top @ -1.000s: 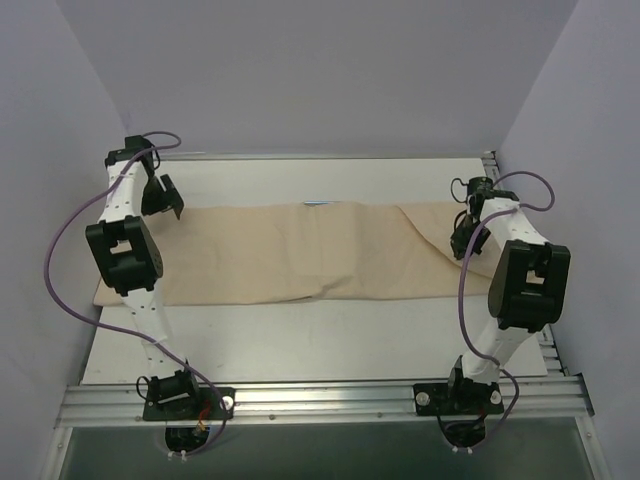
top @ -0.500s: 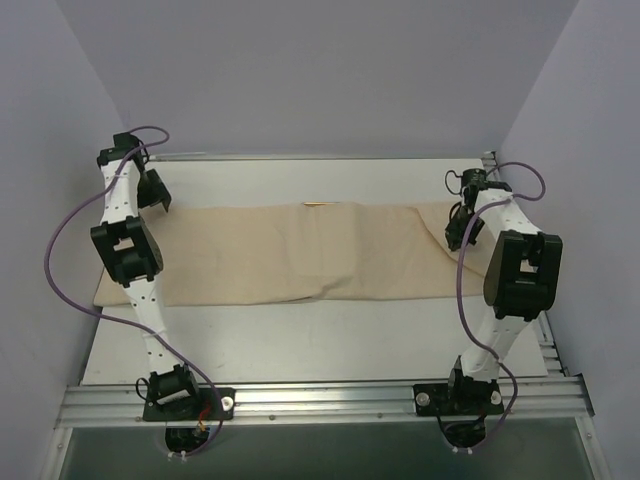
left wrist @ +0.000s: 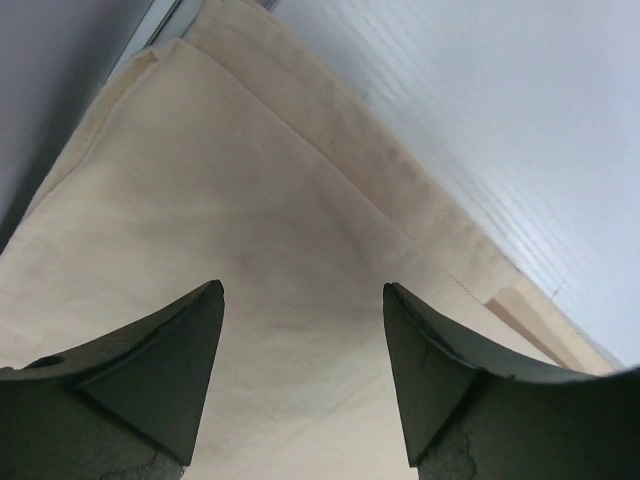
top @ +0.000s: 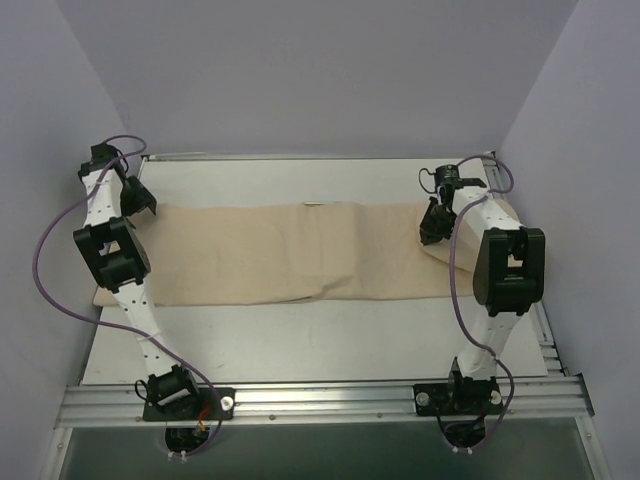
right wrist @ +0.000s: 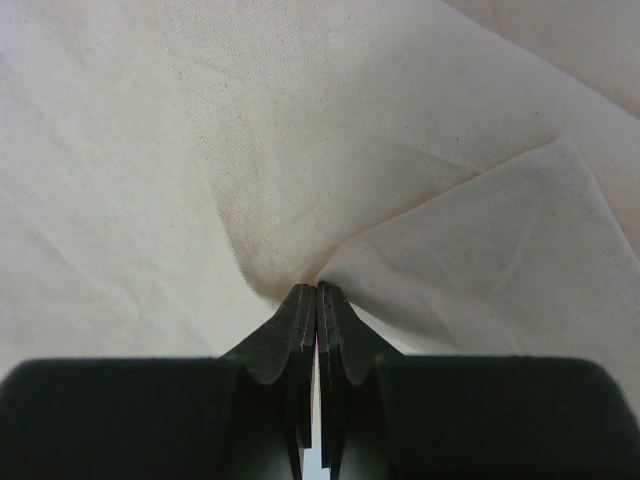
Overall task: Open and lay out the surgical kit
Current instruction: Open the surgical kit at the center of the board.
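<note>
The beige cloth wrap point(top: 290, 250) lies spread in a long band across the table. My left gripper point(top: 135, 197) hovers open over its far left corner; in the left wrist view point(left wrist: 303, 300) the fingers stand wide apart above flat cloth point(left wrist: 240, 200) and hold nothing. My right gripper point(top: 431, 226) is shut on a fold of the cloth near its right end; in the right wrist view point(right wrist: 317, 290) the tips pinch a gathered crease of cloth point(right wrist: 300, 150). The steel tray and the forceps are hidden, apart from a thin dark sliver at the cloth's far edge point(top: 316, 204).
The white table top point(top: 320, 340) shows in front of and behind the cloth. Purple-grey walls close in on the left, right and back. A metal rail point(top: 320, 400) runs along the near edge with both arm bases on it.
My left gripper has moved left towards the wall, over the cloth's far left corner. My right gripper has moved left and slightly back, pulling the pinched cloth fold inward.
</note>
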Motion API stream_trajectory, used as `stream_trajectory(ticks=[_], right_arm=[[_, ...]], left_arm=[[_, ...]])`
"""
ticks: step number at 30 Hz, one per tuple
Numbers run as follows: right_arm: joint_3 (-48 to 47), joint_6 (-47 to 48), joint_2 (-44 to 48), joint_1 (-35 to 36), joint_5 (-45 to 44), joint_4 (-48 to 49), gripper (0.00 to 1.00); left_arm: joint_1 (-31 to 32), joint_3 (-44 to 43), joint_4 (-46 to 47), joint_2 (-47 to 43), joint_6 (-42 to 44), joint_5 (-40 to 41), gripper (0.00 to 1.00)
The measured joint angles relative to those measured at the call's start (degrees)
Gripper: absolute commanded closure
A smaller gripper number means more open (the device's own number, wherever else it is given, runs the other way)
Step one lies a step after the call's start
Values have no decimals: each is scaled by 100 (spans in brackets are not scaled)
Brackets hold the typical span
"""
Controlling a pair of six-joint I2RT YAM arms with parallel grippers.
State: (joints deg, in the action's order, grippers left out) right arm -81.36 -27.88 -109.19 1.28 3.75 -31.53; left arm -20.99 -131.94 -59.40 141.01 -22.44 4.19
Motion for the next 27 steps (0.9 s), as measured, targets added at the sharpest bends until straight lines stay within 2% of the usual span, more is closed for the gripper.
stream_trajectory(ticks=[11,21,27], right_arm=[[92,175,0,-57,131,68,100],[66,267,0,-302,173,72,100],[66,269,0,-393,170,79,100]], left_arm=[[76,-439,195,122,-573,-466,24],[229,-911,111,520,-739,-433,30],[334,-883,116,590,-737,-278,30]])
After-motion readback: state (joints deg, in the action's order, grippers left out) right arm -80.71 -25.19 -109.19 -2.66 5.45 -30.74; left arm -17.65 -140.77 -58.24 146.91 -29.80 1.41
